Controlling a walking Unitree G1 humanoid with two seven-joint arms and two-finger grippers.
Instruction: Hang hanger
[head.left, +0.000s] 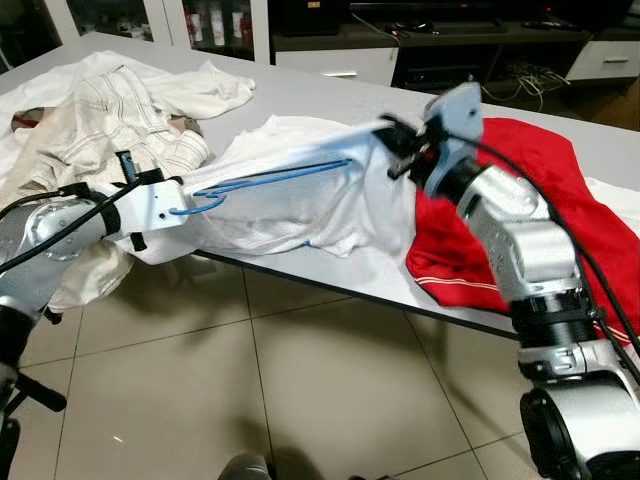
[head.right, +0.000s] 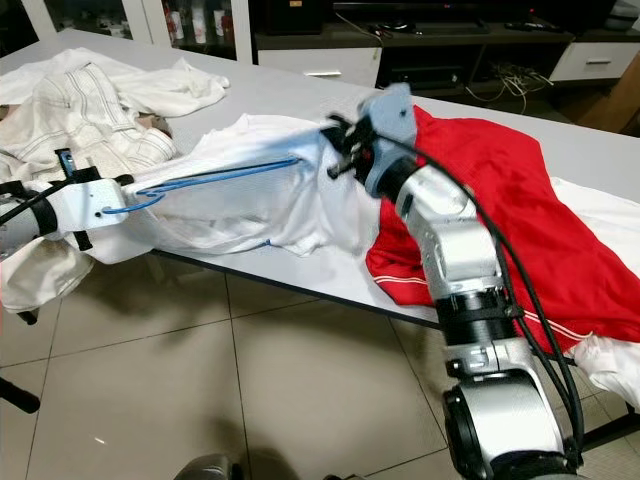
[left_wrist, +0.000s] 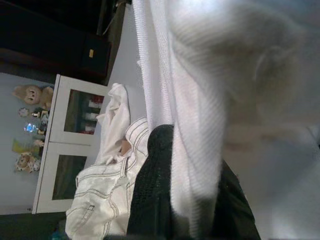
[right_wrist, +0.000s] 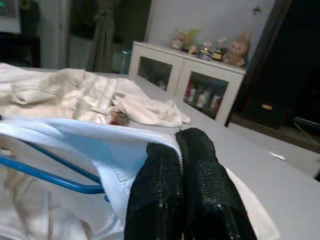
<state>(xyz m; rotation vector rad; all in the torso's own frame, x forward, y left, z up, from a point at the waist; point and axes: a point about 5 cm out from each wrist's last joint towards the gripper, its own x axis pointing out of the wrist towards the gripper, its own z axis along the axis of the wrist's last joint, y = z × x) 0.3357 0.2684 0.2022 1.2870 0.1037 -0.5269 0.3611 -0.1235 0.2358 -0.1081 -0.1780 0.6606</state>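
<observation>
Jaws pinching shirt (head.left: 300, 205); blue hanger (head.left: 270, 180) inside.

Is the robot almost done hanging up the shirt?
Not yet. The blue hanger is already inside the white shirt. The right gripper pinches the shirt's fabric, and the left gripper holds its other end above the table. Hanging it up is still left.
</observation>
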